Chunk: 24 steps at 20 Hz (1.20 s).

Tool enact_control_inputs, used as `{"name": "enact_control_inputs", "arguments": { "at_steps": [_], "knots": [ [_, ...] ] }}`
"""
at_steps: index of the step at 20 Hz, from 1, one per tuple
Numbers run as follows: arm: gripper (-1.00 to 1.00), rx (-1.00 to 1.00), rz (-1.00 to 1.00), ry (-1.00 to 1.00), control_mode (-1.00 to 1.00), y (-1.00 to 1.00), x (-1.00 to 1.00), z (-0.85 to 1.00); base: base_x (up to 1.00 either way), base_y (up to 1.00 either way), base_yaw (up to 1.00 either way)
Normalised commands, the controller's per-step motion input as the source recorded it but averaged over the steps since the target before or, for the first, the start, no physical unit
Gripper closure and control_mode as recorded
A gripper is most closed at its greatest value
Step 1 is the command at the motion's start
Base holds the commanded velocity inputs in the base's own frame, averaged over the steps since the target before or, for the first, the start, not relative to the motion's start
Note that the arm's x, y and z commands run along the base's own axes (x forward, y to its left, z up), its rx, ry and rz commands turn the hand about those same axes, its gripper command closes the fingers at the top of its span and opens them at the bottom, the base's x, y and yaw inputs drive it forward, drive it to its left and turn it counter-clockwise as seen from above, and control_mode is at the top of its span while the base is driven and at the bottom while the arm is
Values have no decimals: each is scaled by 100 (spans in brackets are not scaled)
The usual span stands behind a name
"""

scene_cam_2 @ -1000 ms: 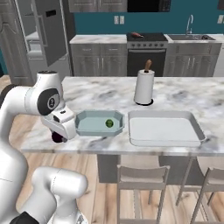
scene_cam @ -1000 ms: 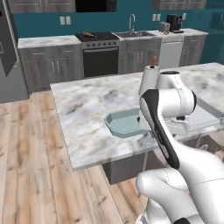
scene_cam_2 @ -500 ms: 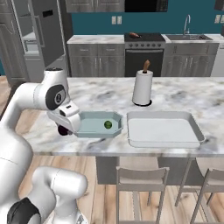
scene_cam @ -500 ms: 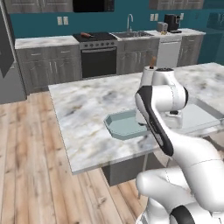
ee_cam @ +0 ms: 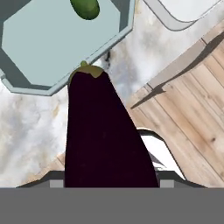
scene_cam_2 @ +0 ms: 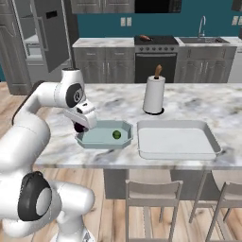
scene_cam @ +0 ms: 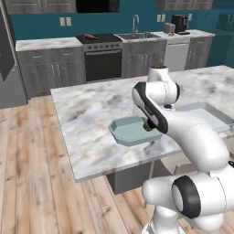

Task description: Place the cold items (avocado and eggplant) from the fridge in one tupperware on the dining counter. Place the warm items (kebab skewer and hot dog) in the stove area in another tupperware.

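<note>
The claw (scene_cam_2: 81, 126) is clamped on the dark purple eggplant (ee_cam: 103, 140), which runs out from between the fingers with its green stem end forward, hanging just at the near left rim of the pale blue tupperware (scene_cam_2: 105, 135). In the hand view the eggplant's tip sits right over that rim, not yet inside. The green avocado (scene_cam_2: 115, 134) lies in the tupperware, toward its right side in the right base view.

The tupperware rests on the marbled grey-white desk (scene_cam_2: 194, 106), close to its near edge. Just to its right lies a larger, shallow white tray (scene_cam_2: 177, 140), apart from it by a narrow strip of marble. Farther back on the desk stands a paper towel roll (scene_cam_2: 154, 92) on a dark holder, upright.

Two stools (scene_cam_2: 152, 192) stand at the near side of the desk, on a light wooden plank floor (scene_cam: 32, 151). Across the room, against a teal wall, runs a line of grey cabinets with a black stove (scene_cam_2: 152, 53) and a sink with a tap (scene_cam_2: 202, 28) to its right; something small and reddish lies on the stove top, too small to tell. A steel fridge (scene_cam_2: 45, 40) stands at the far left
</note>
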Motion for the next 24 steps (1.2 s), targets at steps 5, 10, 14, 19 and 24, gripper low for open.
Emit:
{"name": "enact_control_inputs", "arguments": {
  "at_steps": [5,10,14,19,24],
  "knots": [
    [100,1,22,2,-100,-7,98,-34,0,0,0],
    [100,0,53,1,-100,-10,69,-38,0,0,0],
    [100,0,63,0,-100,-27,42,-32,0,0,0],
    [100,-1,66,13,-100,0,2,-20,0,0,0],
    [100,0,48,11,-100,-1,0,-28,0,0,0]
  ]
}}
